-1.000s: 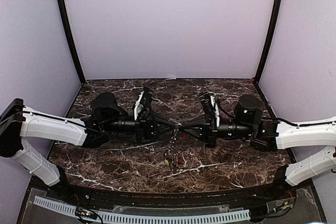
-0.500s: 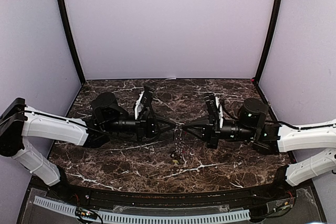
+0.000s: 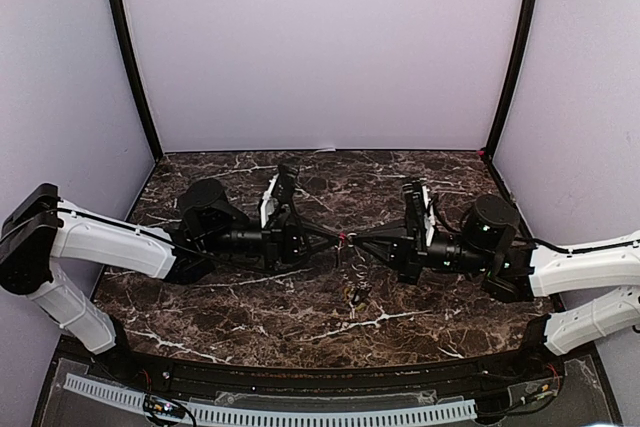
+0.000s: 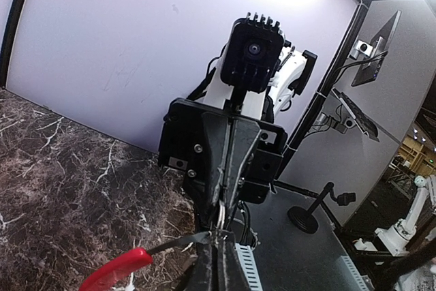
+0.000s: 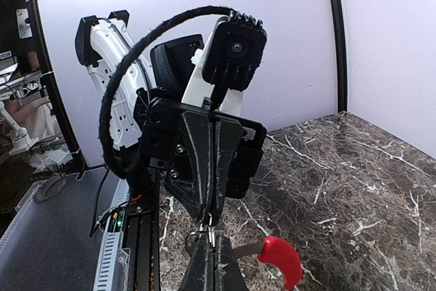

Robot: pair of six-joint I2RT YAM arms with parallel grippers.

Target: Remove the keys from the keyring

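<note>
White arm shells point(image 3: 100, 240), black joints point(image 3: 205, 209); left hand point(image 3: 335, 236), right hand point(image 3: 360, 239) black, tapered; fuzzy black cable point(image 5: 178, 17) loop.

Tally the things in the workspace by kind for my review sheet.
Grippers: 2 (left gripper, right gripper)
Keyring: 1, pinched between both
Clump of keys on the table: 1, too small to count singly
Total: 4

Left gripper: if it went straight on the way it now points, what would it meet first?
The keyring at its tips, then at once the right gripper, facing it tip to tip, though depth is unclear.
</note>
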